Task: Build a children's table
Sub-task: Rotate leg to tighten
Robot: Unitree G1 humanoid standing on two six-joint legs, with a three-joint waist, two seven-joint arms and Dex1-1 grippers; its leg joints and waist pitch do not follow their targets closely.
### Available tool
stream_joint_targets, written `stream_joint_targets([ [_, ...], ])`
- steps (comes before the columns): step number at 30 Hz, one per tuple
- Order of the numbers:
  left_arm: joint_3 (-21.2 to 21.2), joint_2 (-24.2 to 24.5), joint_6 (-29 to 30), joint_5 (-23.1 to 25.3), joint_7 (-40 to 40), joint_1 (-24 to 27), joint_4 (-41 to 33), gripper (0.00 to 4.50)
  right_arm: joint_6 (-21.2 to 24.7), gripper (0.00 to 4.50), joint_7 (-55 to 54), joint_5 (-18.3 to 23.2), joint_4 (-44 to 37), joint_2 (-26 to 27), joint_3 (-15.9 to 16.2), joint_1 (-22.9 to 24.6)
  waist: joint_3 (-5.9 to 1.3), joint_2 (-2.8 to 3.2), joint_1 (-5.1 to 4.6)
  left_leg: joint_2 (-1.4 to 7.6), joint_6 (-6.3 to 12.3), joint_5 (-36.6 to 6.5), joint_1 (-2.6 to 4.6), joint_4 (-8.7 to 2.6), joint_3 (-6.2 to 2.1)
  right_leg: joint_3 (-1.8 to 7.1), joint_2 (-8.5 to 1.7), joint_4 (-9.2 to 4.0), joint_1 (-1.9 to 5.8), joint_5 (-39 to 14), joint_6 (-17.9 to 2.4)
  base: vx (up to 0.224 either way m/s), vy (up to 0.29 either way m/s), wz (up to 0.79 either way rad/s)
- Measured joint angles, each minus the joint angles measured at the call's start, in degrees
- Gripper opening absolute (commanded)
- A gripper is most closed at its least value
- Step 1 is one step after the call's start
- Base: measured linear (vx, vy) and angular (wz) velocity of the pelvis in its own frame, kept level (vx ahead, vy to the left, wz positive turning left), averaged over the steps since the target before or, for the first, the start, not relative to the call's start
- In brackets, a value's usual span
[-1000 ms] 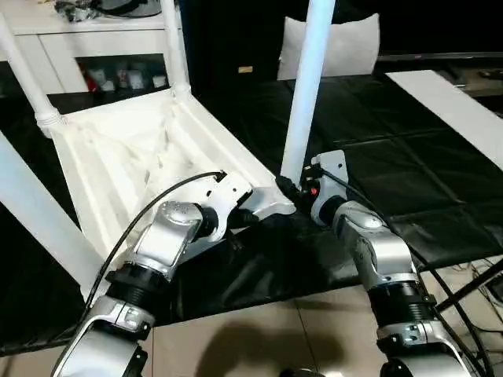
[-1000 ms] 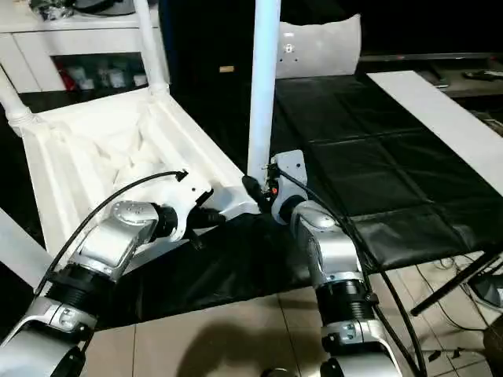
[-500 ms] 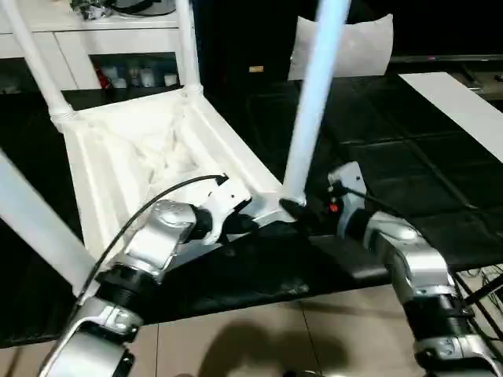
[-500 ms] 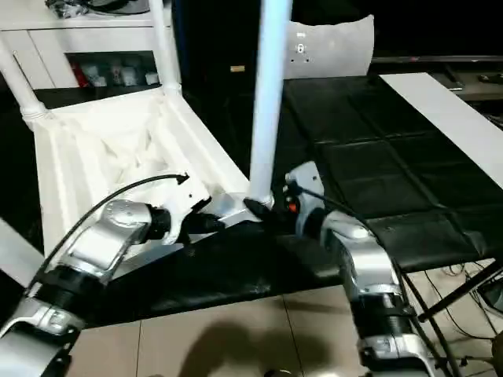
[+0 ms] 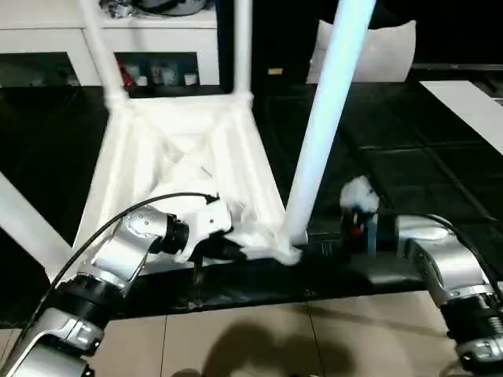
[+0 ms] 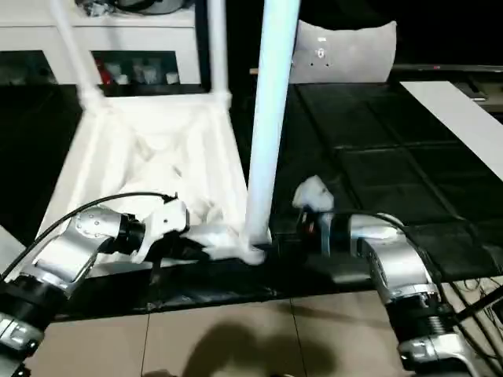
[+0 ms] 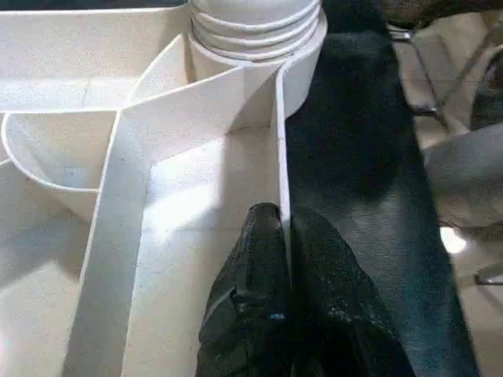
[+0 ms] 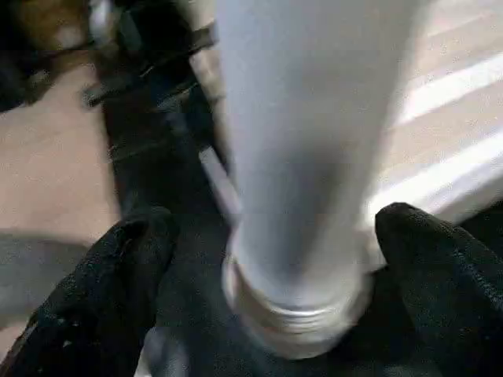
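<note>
Standing between right hand point(image 8: 271, 306) fingers — leg point(image 5: 322, 141)

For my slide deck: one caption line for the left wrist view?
Left gripper pinching the tabletop's side wall just below the corner socket holding a leg.

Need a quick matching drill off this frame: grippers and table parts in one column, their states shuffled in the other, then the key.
Things:
1. left gripper
2. right gripper
3. near corner leg
4. table top

States:
A. stands upright in a round corner socket
B. lies with its ribbed underside up on the black mat
C. shut on the thin side wall of the top
D. open, one finger on each side of the leg's base

Pairs: 1-C, 2-D, 3-A, 4-B
</note>
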Motion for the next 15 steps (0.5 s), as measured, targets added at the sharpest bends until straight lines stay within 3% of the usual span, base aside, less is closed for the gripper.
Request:
stream_joint_targets([
  [6, -0.64, 2.12, -0.04, -1.54, -4.01, 1.96, -3.0, 0.0, 1.05, 4.47, 3.11, 0.07, 1.56, 0.18, 1.88, -1.02, 0.01, -0.08, 0.41, 0.02, -0.01, 0.0, 0.01, 0.09, 0.0, 0.01, 0.0, 0.16, -0.04, -0.05, 0.07, 0.0, 0.0, 0.0],
  [15, -1.03, 3.04, 0.0, -2.04, -4.91, 2.36, -4.23, 0.0, 3.66, 3.7, 5.13, 1.18, 2.96, -0.04, 1.87, -2.96, 0.0, -0.64, 0.29, 0.05, -0.02, 0.01, 0.05, 0.33, -0.01, 0.06, 0.0, 0.67, -0.11, -0.29, 0.45, 0.0, 0.0, 0.0],
])
